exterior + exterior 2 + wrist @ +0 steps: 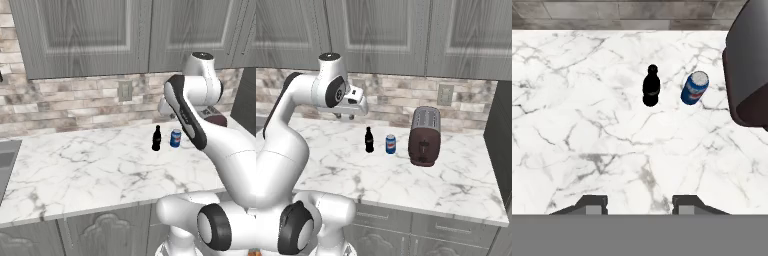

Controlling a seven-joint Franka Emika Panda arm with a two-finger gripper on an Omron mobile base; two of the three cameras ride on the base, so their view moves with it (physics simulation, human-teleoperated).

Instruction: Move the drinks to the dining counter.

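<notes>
Ahead of and below the fingers [639, 204]: black bottle [651, 86] upright on the worktop [587, 130], blue can [694, 88] just beside it. Fingers parted, holding nothing, well above both drinks.

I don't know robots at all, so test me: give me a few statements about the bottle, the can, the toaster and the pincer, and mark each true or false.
1. The black bottle stands upright on the marble worktop. True.
2. The blue soda can lies on its side. False: it stands upright beside the bottle, apart from it.
3. The pincer grips the bottle. False: it hangs above the worktop, holding nothing, jaws apart.
4. In the right base view, the toaster stands to the right of the can. True.
5. The drinks stand in the sink. False: they are on the worktop, well away from it.
</notes>
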